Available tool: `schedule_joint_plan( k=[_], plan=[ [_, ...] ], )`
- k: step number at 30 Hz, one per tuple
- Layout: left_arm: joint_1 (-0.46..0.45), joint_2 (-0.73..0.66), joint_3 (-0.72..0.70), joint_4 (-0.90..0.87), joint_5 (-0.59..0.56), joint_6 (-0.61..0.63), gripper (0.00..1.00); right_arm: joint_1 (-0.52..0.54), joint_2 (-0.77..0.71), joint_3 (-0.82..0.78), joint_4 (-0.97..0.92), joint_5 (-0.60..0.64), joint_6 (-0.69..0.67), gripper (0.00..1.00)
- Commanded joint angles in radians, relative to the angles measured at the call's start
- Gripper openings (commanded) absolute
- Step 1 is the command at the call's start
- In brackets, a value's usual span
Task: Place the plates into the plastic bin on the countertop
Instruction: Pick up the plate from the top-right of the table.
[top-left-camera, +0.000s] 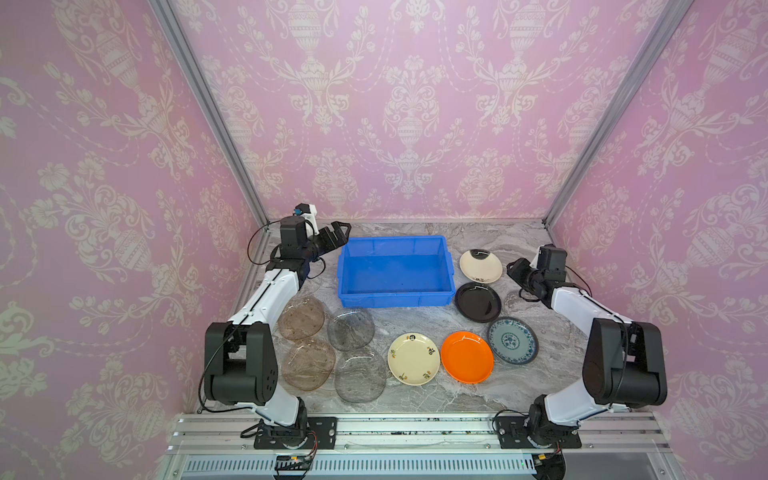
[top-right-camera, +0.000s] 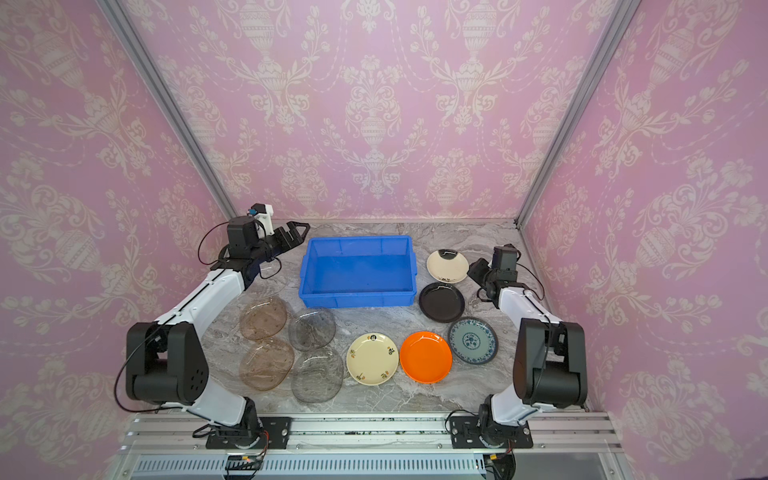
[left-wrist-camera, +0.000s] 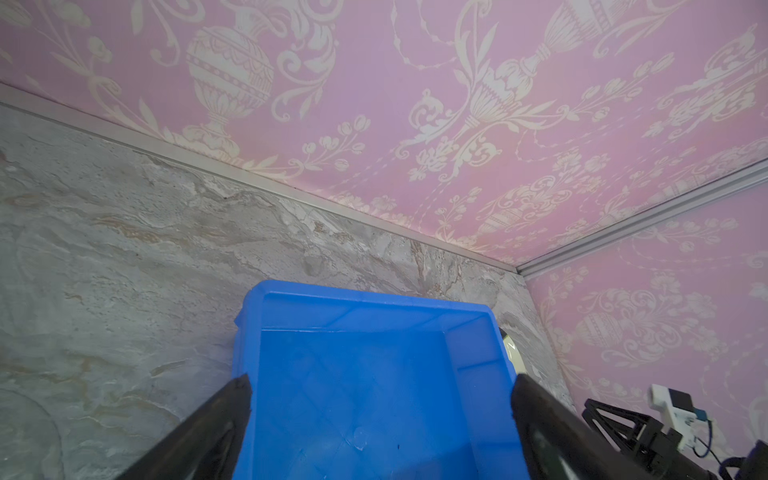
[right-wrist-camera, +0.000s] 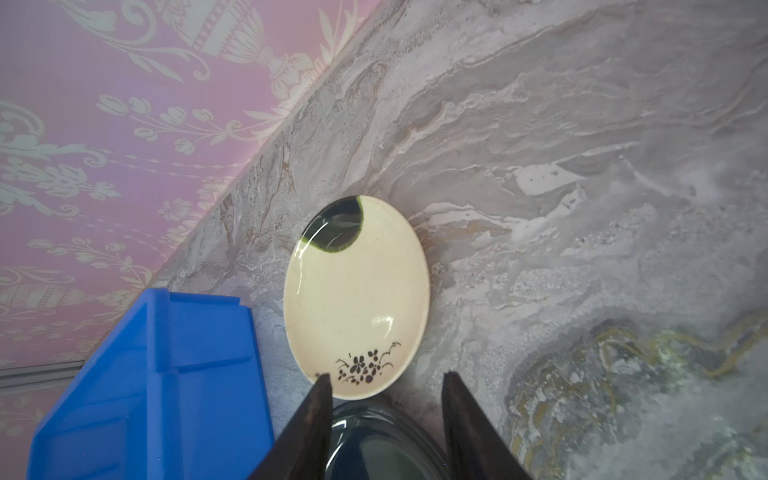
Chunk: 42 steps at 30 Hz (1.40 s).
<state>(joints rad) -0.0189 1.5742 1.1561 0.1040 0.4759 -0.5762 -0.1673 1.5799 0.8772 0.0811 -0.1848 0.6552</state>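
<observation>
Narrowly apart, cream plate lies beside the plastic bin.

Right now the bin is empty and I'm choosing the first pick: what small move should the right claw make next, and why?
Probably ease the right claw forward and down onto the near rim of the cream plate: its tips stand apart, holding nothing, right at that rim, and the blue bin sits beside it.

Black plate partly off the right wrist view; 1 clear plate half under left arm.
</observation>
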Motion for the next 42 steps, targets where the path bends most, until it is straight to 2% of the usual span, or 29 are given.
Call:
schedule_joint_plan(
  k=[1, 8, 17, 26, 37, 42],
  plan=[
    [-0.022, 0.018, 0.042, 0.028, 0.092, -0.044, 0.99, -0.027, 0.078, -0.029, 0.099, -0.105, 0.064, 0.45],
    [-0.106, 0.116, 0.132, -0.016, 0.167, -0.027, 0.99, -0.038, 0.182, -0.040, 0.215, -0.154, 0.114, 0.45],
    [-0.192, 0.198, 0.148, 0.029, 0.176, -0.054, 0.99, -0.040, 0.270, -0.012, 0.289, -0.188, 0.169, 0.45],
    [-0.196, 0.247, 0.147, 0.057, 0.171, -0.049, 0.99, -0.042, 0.326, -0.007, 0.349, -0.206, 0.213, 0.45],
    [-0.200, 0.276, 0.125, 0.083, 0.157, -0.062, 0.99, -0.042, 0.376, 0.027, 0.350, -0.222, 0.247, 0.36],
    [-0.204, 0.288, 0.126, 0.095, 0.158, -0.068, 0.99, -0.042, 0.388, 0.036, 0.346, -0.225, 0.254, 0.36]
  ],
)
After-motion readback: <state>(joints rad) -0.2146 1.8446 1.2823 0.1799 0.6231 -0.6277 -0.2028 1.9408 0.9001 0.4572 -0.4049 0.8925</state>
